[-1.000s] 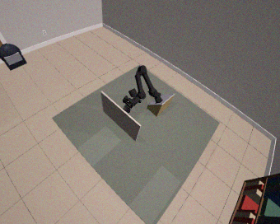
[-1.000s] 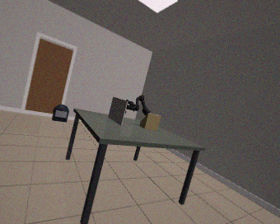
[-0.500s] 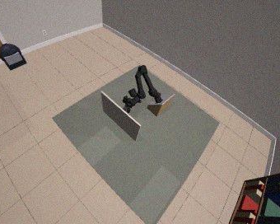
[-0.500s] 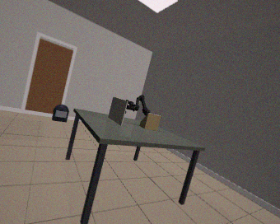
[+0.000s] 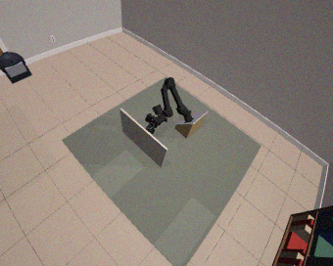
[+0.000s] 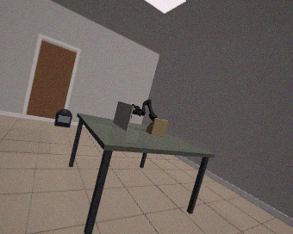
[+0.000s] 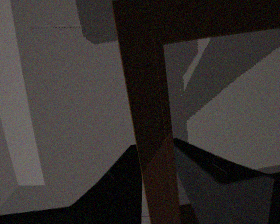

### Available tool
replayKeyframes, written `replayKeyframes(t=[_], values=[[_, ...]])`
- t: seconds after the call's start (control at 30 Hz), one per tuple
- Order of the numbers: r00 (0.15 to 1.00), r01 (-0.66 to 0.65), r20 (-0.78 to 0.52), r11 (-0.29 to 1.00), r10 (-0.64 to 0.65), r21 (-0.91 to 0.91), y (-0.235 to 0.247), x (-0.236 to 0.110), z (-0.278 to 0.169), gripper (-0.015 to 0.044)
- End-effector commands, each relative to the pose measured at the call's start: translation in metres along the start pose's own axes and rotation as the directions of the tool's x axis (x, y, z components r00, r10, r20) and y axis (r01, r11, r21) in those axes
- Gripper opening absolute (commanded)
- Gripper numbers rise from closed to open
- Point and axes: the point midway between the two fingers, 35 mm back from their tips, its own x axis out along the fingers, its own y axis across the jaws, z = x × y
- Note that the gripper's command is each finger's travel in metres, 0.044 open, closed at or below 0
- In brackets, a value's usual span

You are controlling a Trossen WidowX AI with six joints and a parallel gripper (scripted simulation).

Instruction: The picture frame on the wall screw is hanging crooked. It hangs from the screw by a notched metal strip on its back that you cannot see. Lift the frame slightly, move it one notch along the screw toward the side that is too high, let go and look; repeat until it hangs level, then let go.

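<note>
Seemingly, tool [image 5: 151, 125] clamps dark wooden frame [image 7: 146, 120]

A single black arm [image 5: 174, 98] is raised from its base, bent at the elbow, and stretched forward and down. The gripper [image 5: 151, 125] is held low at its end, fingers clamped on the picture frame [image 7: 146, 115].

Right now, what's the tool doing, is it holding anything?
Tool: closed on the picture frame, gripping its dark wooden bar at the wall panel.
</note>
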Motion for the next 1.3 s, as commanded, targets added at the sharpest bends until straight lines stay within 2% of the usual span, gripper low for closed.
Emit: replayKeyframes(t=[0.0, 1.27], values=[[1.0, -0.008, 0.004, 1.0, 0.008, -0.003, 0.0014, 0.0011, 0.0016, 0.0], [1.0, -0.008, 0.004, 1.0, 0.008, -0.004, -0.0014, 0.0012, 0.0025, 0.0]])
